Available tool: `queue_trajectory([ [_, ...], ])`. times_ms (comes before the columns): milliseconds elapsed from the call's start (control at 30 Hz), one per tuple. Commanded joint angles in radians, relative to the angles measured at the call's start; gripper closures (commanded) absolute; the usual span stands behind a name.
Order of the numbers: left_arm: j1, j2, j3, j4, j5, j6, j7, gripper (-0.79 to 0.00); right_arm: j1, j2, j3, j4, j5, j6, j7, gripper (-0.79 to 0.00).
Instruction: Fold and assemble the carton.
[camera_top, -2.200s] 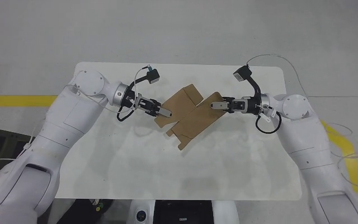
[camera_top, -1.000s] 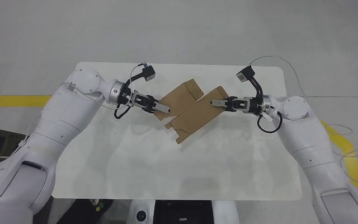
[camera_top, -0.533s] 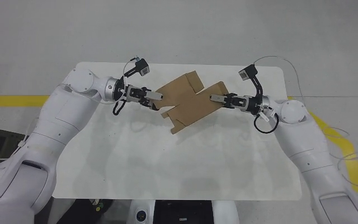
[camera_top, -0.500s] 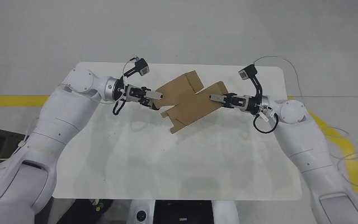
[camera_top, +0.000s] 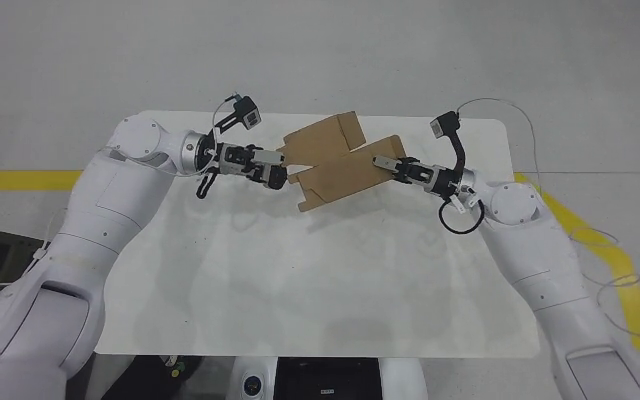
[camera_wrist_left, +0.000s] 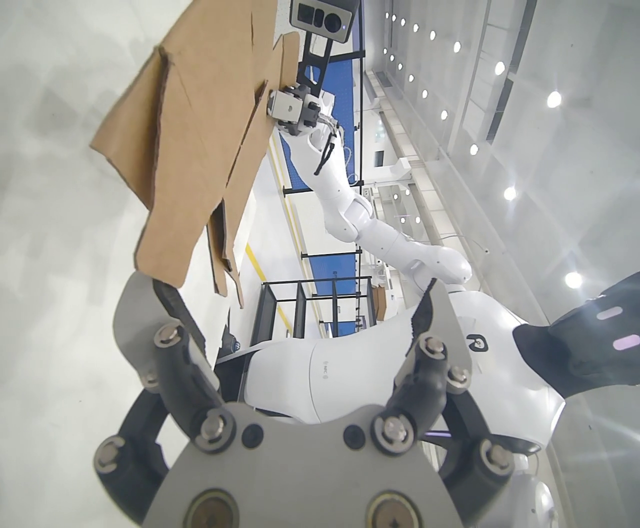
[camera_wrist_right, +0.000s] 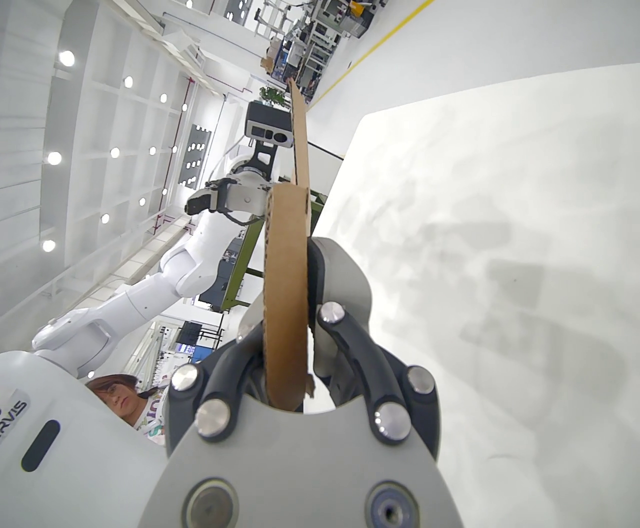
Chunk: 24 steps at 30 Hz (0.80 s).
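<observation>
**A:** What have the jaws got?

**B:** The right gripper (camera_wrist_right: 292, 270) has its jaws clamped on one end of the cardboard carton (camera_top: 340, 172), with the board pinched between them. The left gripper (camera_wrist_left: 284, 287) has its jaws wide apart. The carton's opposite corner sits right at one fingertip (camera_wrist_left: 137, 287), but I can't tell from that angle whether the two touch.

**A:** And where is the carton?

**B:** It's between the two arms, over the far half of the white table (camera_top: 300, 300). It looks lifted and held roughly level.

**A:** How far along is the job?

**B:** Early, I'd judge. The carton is a flattened blank, with its panels lying against each other. The layers are only slightly parted at the end near the left gripper. No flap is turned in and no corner is squared.

**A:** So what's left?

**B:** Nearly everything. It has to be opened into a box shape, then the flaps folded and tucked shut.
</observation>
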Motion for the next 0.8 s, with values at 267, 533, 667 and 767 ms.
queue_trajectory([
  [267,0.011,0.000,-0.046,-0.001,-0.012,-0.012,0.012,-0.785,-0.021,-0.003,-0.001,-0.026,-0.023,0.016,-0.006,0.000],
  [533,0.015,-0.009,-0.071,0.019,-0.036,-0.011,0.023,-0.785,-0.014,-0.013,-0.022,-0.033,-0.023,0.021,-0.008,0.000],
  [667,0.015,-0.016,-0.072,0.035,-0.028,0.004,0.044,-0.785,-0.010,-0.018,-0.027,-0.033,-0.022,0.019,-0.008,0.000],
  [767,0.015,-0.022,-0.074,0.050,-0.029,0.019,0.052,-0.785,-0.008,-0.020,-0.026,-0.033,-0.020,0.017,-0.007,0.000],
])
